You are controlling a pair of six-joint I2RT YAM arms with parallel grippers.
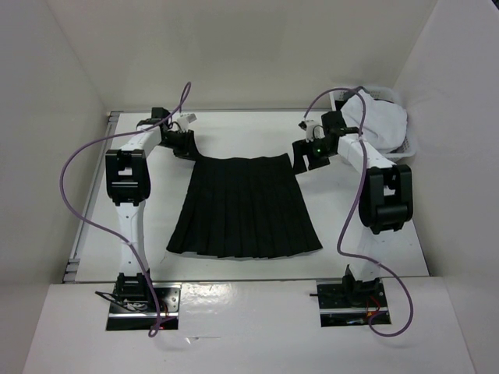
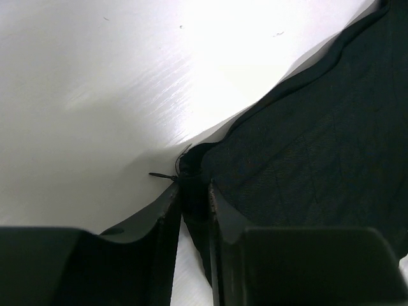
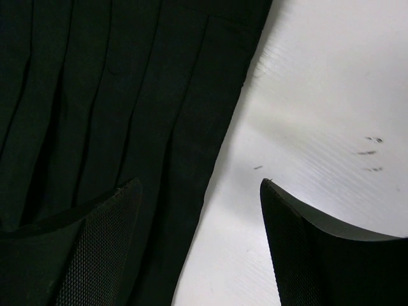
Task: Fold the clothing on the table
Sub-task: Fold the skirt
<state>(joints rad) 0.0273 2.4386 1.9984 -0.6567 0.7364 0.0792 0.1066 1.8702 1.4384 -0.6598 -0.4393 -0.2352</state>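
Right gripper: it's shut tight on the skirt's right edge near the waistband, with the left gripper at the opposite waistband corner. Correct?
No: the right gripper is open. The right wrist view shows its fingers spread wide, one over the skirt, the other over bare table, at that right edge. The left gripper is indeed at the opposite waistband corner.

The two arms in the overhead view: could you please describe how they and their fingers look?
Both the left arm and the right arm have white tubular links with chunky black joint housings. A purple cable loops along each. A small green light glows on the right wrist. The fingers are black and wedge-shaped; the right fingers show a fine mesh texture.
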